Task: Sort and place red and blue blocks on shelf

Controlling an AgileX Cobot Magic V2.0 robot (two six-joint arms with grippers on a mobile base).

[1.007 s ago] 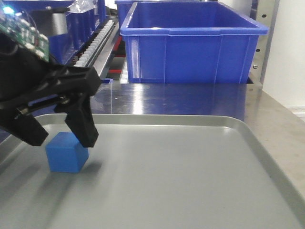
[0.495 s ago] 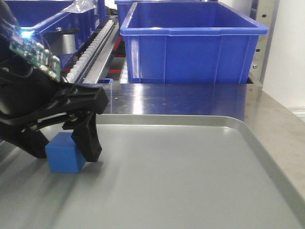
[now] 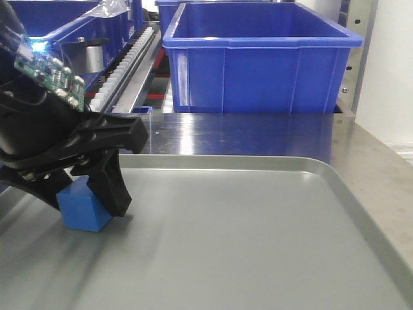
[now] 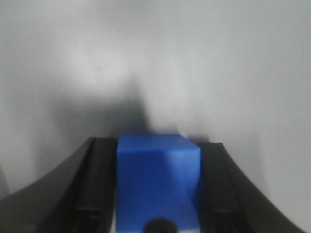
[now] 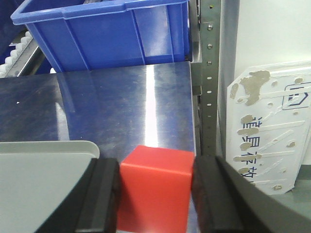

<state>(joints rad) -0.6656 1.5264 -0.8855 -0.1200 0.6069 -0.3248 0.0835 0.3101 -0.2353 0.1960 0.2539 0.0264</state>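
Grasp on each side, blue left, red right.
Front: left gripper [image 3: 80, 197] clenched on blue block [image 3: 77, 212], tilted, low over tray [image 3: 258, 245]. Left wrist: block pressed between both fingers [image 4: 97, 194]. Right wrist: right gripper [image 5: 154, 196] grasping red block [image 5: 154, 187] above tabletop [image 5: 121, 107], beside tray corner.

Under the left gripper [image 3: 85, 203] lies a flat grey tray [image 3: 258, 245]; ahead of it a big blue bin [image 3: 258, 64] stands beyond the shiny steel tabletop [image 3: 245, 135] — glare-streaked — and far to its right, a white wall [image 3: 393, 71].
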